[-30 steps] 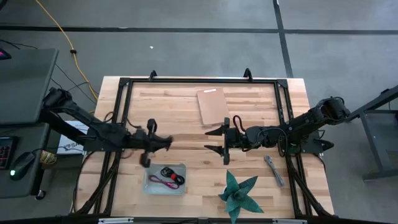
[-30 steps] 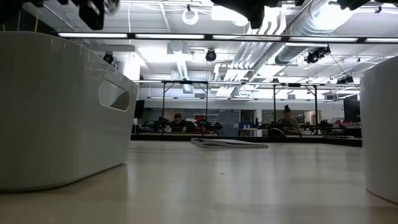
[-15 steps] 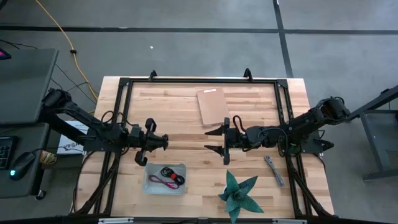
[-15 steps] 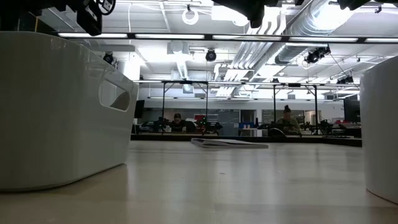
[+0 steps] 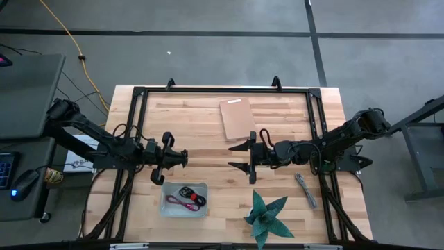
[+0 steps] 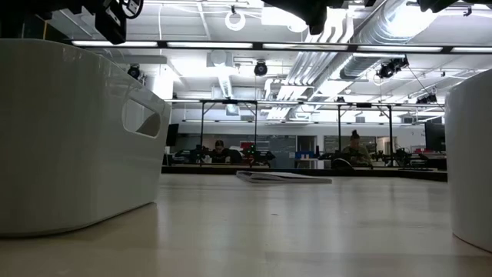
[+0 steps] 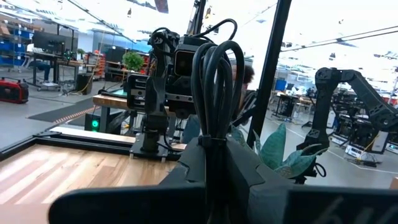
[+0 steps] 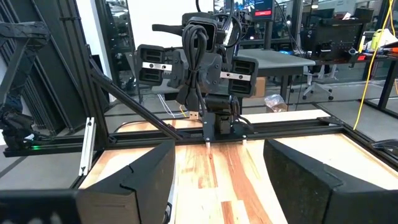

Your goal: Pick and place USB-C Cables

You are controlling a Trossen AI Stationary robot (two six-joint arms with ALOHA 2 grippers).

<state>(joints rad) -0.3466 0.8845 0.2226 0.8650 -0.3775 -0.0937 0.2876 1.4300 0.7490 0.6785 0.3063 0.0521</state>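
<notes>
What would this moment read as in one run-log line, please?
left gripper: shut, empty | right gripper: open, empty | grey cable: on table

three cables [image 5: 305,189], one tray [image 5: 168,207], one plant [image 5: 266,214]

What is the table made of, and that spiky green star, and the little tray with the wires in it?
The table looks like pale wood planks: you can see grain and board lines. The green star seems to be a leafy plant, with sharp pointed leaves, though stiff plastic is possible. The tray looks like smooth white plastic, probably; it holds a red cable and a black cable.
</notes>
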